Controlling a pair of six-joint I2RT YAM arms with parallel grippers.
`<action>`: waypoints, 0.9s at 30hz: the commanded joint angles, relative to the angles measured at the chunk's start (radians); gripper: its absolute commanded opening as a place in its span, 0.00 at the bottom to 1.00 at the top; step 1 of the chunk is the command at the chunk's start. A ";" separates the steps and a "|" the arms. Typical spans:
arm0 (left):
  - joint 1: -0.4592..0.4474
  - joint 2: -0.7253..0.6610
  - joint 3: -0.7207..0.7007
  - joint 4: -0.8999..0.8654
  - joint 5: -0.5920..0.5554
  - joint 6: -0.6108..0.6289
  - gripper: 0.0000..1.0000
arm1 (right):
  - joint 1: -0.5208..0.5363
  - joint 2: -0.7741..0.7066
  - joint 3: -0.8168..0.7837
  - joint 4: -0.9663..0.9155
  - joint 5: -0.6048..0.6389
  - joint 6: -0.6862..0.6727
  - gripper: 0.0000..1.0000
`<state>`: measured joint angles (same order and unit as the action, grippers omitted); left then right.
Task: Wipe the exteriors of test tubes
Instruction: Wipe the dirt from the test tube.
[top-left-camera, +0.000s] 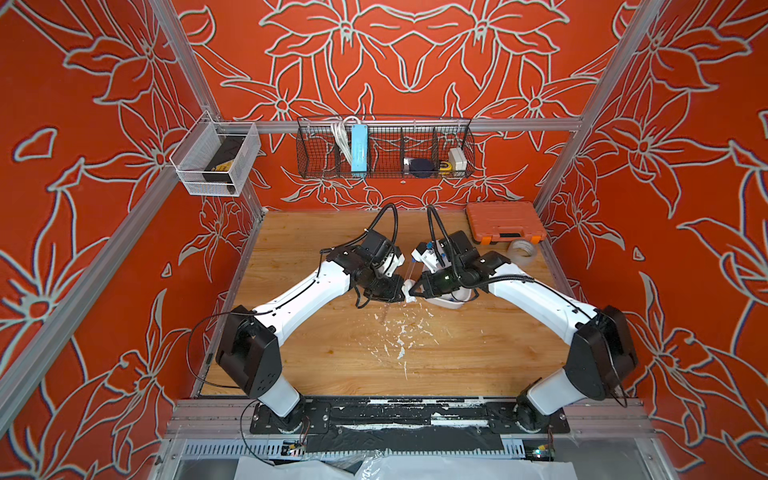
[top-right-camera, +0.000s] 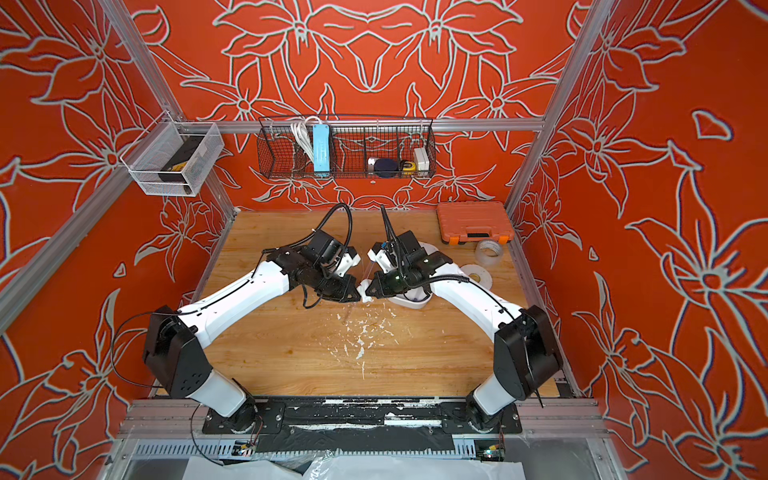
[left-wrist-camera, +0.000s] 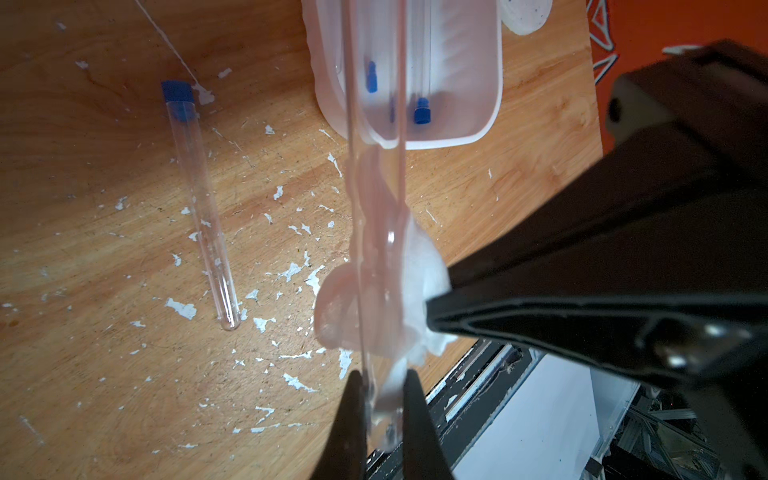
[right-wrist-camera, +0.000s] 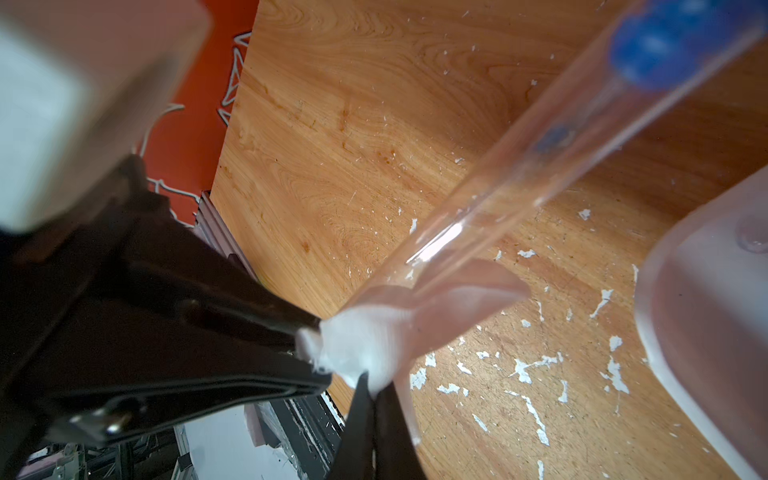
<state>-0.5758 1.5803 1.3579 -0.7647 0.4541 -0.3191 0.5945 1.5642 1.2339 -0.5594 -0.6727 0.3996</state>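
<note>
My left gripper (left-wrist-camera: 384, 382) is shut on the round lower end of a clear test tube (left-wrist-camera: 376, 187), which rises at a slant to its blue cap (right-wrist-camera: 673, 41). My right gripper (right-wrist-camera: 372, 384) is shut on a crumpled white tissue (right-wrist-camera: 353, 345), which is pressed against the tube just above the left fingers. In both top views the two grippers meet tip to tip over the table's middle, with the tissue (top-left-camera: 409, 289) between them. Another test tube (left-wrist-camera: 199, 199) lies loose on the wood. Two more blue-capped tubes (left-wrist-camera: 422, 110) lie in a white tray (left-wrist-camera: 465, 133).
The white tray (top-left-camera: 453, 302) sits under the right wrist. An orange tool case (top-left-camera: 505, 222) and a tape roll (top-left-camera: 521, 251) are at the back right, and a flat tape roll (top-right-camera: 478, 276) lies nearer. White flecks (top-left-camera: 401, 332) litter the wooden table.
</note>
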 joint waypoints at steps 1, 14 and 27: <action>0.001 -0.026 -0.022 -0.004 0.028 -0.004 0.08 | -0.001 0.013 0.049 0.023 -0.004 0.000 0.00; -0.004 -0.101 -0.098 -0.008 -0.008 -0.009 0.07 | -0.071 0.088 0.163 -0.006 0.012 0.005 0.00; -0.001 -0.074 -0.056 0.046 -0.078 -0.087 0.05 | -0.023 0.081 0.184 -0.028 0.003 0.027 0.00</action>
<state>-0.5766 1.4914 1.2724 -0.7567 0.3943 -0.3740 0.5468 1.6859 1.4372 -0.5842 -0.6708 0.4088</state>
